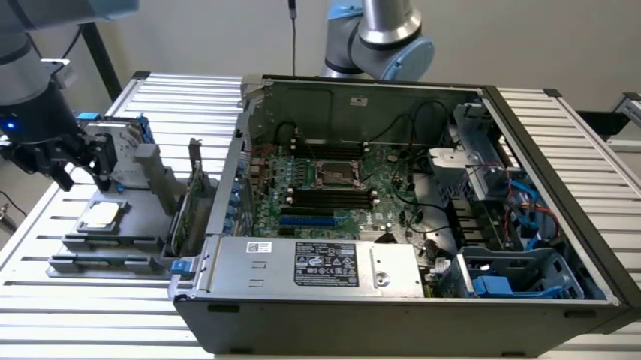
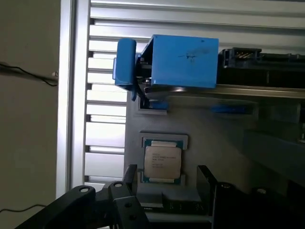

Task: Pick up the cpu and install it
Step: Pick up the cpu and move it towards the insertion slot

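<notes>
One small, flat, square silver-topped cpu [image 2: 163,162] lies near the bench's [image 1: 28,259] edge; your black gripper [image 1: 83,178] hovers above, wide open, empty. It is likely light, stiff and fragile: pinch opposite rims.

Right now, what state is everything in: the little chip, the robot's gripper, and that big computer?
cpu: lying flat in its grey holder, not gripped.
gripper: open and empty, hovering just above the cpu.
computer case: lying on its side, side panel off, insides exposed.
motherboard socket: uncovered, no cooler over it.
</notes>
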Robot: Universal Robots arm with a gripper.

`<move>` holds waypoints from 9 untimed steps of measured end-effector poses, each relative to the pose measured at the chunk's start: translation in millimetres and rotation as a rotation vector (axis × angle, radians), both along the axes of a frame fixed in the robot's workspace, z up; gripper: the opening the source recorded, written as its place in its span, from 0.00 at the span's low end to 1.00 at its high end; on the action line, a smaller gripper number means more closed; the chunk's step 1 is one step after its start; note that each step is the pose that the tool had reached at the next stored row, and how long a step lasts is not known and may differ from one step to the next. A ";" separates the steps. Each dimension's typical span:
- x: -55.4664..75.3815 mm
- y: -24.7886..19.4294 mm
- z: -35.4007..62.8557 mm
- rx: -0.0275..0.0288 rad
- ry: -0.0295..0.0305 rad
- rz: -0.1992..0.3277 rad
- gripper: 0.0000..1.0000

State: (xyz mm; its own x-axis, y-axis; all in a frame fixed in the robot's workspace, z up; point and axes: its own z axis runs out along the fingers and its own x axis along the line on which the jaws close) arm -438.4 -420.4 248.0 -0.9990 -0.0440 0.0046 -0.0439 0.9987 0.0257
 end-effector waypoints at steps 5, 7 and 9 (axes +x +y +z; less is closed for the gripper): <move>-0.3 -1.1 -9.1 0.0000 0.0000 -0.003 0.62; -0.4 -1.5 -12.7 0.0000 0.0001 -0.005 0.62; -0.6 -1.9 -16.5 0.0001 -0.0002 -0.008 0.62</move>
